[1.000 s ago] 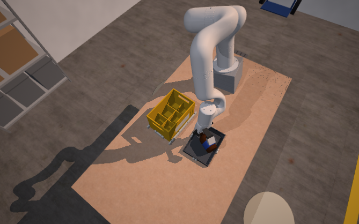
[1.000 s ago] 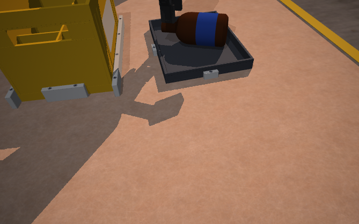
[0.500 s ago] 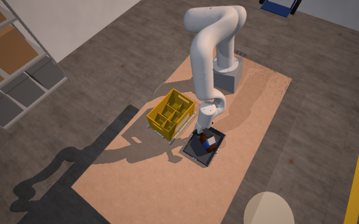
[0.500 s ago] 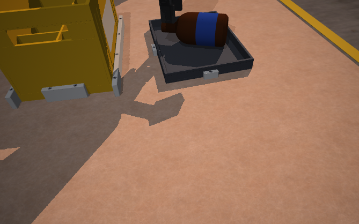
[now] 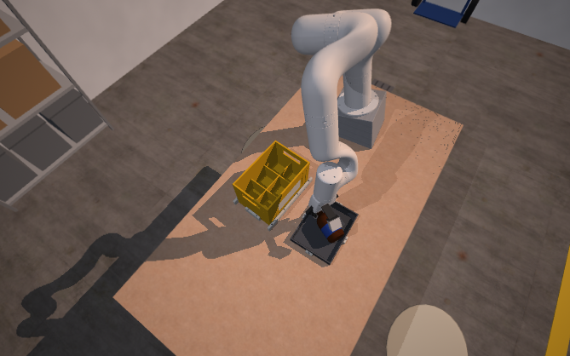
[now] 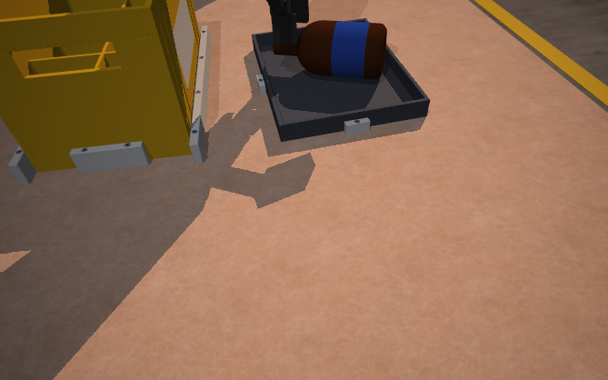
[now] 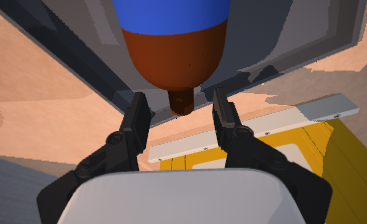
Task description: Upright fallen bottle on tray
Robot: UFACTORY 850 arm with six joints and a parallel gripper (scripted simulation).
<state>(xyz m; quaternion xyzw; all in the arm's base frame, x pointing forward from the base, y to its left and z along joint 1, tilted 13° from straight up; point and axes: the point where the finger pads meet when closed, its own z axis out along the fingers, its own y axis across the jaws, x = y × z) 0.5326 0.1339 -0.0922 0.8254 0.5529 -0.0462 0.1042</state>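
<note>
I see bottle (image 7: pixel 175 45) lying on its side in tray (image 6: pixel 353 111), neck pointing at gripper (image 7: pixel 182 116). Jaws apart, gripping nothing; neck tip sits between fingertips, gap either side, no contact visible. Bottle body with blue band ahead of jaws. Crate (image 6: pixel 79 89) beside tray, behind and off to one side of jaws, level on mat (image 6: pixel 367 245).

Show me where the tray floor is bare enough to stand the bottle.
Bare: the tray floor between the lying bottle and the near wall with the grey clip. Crowded: the far corner, where the open gripper straddles the bottle neck, crate side.
</note>
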